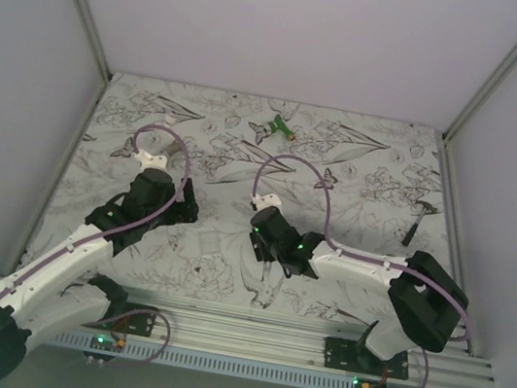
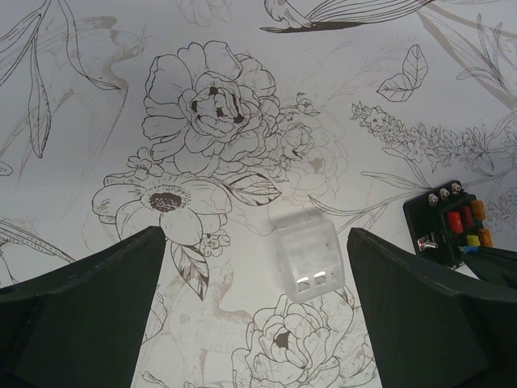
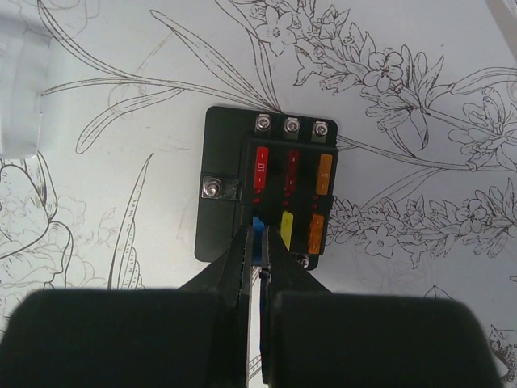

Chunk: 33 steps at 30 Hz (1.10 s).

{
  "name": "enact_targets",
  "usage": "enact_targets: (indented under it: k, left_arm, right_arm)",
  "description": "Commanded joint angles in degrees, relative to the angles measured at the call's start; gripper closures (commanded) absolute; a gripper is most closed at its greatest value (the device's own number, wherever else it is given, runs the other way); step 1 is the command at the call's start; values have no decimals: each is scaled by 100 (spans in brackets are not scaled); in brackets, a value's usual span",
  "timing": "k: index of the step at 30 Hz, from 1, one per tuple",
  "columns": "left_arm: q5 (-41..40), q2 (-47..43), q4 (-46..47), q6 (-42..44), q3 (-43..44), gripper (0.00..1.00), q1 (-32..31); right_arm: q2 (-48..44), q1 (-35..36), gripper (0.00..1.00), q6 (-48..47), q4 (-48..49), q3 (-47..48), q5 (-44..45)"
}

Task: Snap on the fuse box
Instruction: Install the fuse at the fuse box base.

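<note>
The fuse box (image 3: 275,174) is a black block on a flat base, lying on the flowered mat with red, orange and yellow fuses in its slots. My right gripper (image 3: 260,242) is shut on a blue fuse (image 3: 258,229) at the box's near left slot. In the left wrist view the fuse box (image 2: 447,222) lies at the right edge. A clear plastic cover (image 2: 307,257) lies flat on the mat between the wide-apart fingers of my open left gripper (image 2: 254,234), closer to the right finger. From above, the right gripper (image 1: 265,244) hides the box.
A green-and-white tool (image 1: 276,128) lies near the back of the mat. A small dark object (image 1: 419,219) lies at the right side. White walls enclose the mat on three sides. The left gripper (image 1: 183,204) hangs left of centre.
</note>
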Motion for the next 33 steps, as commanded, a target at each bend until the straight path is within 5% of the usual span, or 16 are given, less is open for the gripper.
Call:
enact_targets:
  k: [1,12,20,33]
  left_arm:
    - [41,-48,-135,-82,-66,0,54]
    - [101,-27,-144,-121,-61,0,67]
    - [161,-13,-143,-124,-49,0,72]
    - [217,-64,-147,-131,-40,0,74]
  right_arm:
    - [172,58,100,166,133,45,259]
    - [524,119,100,298,49,130,356]
    - [855,126,99,344,-860,484,568]
    - [441,120,71,286,-1282,983,242]
